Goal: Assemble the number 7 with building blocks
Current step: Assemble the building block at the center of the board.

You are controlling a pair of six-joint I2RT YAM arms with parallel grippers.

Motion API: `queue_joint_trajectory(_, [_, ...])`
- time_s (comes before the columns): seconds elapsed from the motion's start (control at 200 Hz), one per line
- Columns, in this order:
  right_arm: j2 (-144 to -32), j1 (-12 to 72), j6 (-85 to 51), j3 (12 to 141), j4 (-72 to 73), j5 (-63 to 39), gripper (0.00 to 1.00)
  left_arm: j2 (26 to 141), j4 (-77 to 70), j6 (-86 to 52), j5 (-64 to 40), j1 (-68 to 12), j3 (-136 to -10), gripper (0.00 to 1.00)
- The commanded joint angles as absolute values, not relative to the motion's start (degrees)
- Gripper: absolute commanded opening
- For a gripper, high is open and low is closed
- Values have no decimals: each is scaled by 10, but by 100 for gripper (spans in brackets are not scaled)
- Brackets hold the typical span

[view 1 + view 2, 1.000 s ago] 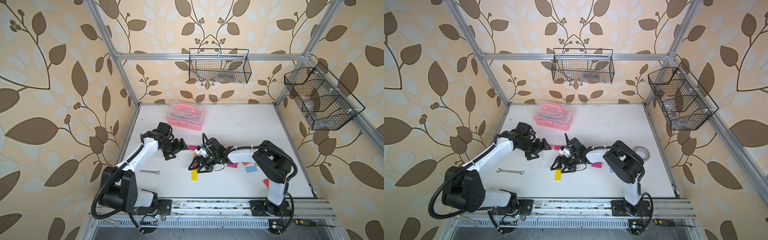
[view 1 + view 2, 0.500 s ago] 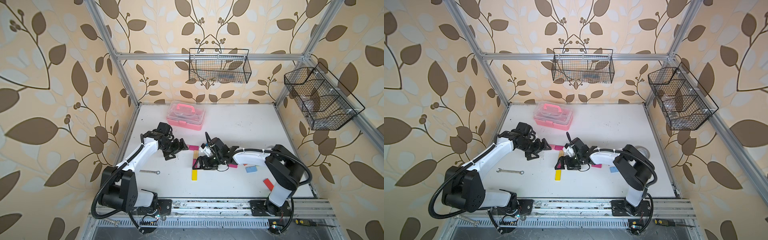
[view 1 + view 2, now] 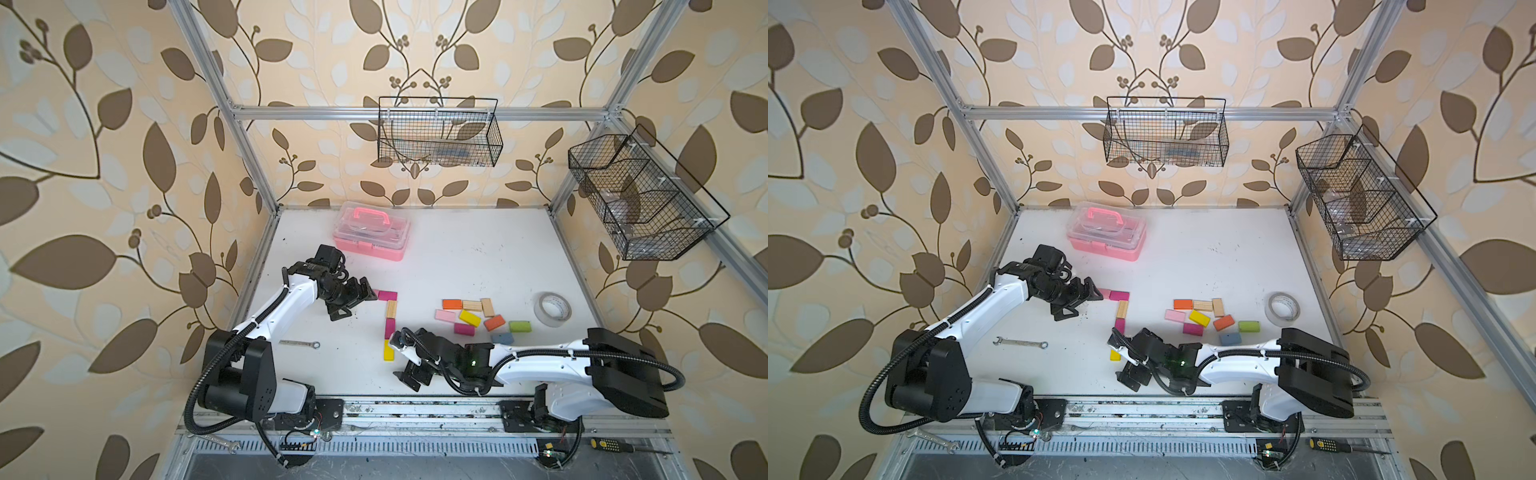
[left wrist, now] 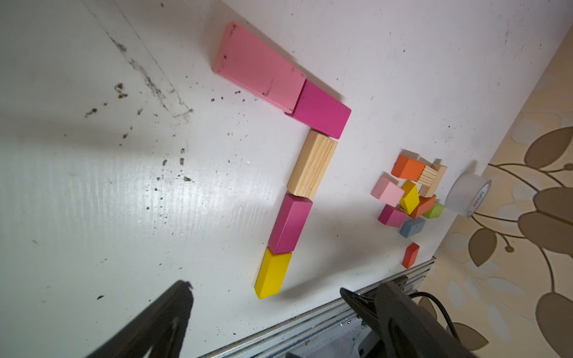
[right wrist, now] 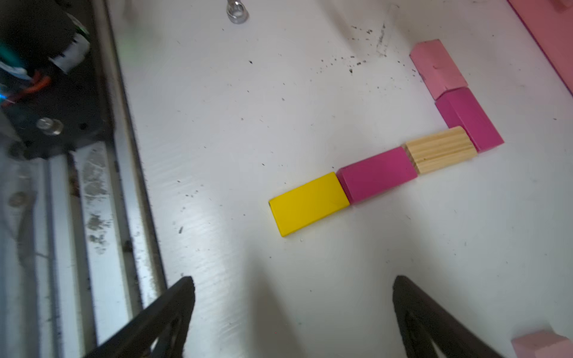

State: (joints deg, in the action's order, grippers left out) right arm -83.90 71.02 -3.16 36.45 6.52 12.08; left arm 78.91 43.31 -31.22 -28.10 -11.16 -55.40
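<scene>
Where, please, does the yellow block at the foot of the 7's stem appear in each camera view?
In a top view: yellow block, the stem's near end.
In a top view: same spot, partly hidden by the right arm.
Left wrist view: block at the stem's end nearest the front rail.
Right wrist view: likewise.
Shared landmark: the magenta block touching it.

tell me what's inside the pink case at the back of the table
Through the clear lid of the pink case only faint shapes show. What they are is too small to tell; the pink base hides the rest.
</scene>
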Motion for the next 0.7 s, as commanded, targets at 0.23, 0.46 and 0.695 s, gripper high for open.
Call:
queue_joint_trajectory(0.23, [-864,718,-47,329,156,150,100,765,447,-303,-275,-107,-538,96])
queue_joint_trajectory(0.46, [-895,726,-53,342,155,155,100,764,447,-302,-275,-107,-538,96])
queue_joint_trajectory(0.695, [-924,728,-62,361,143,167,100,767,449,-301,-275,-107,-541,96])
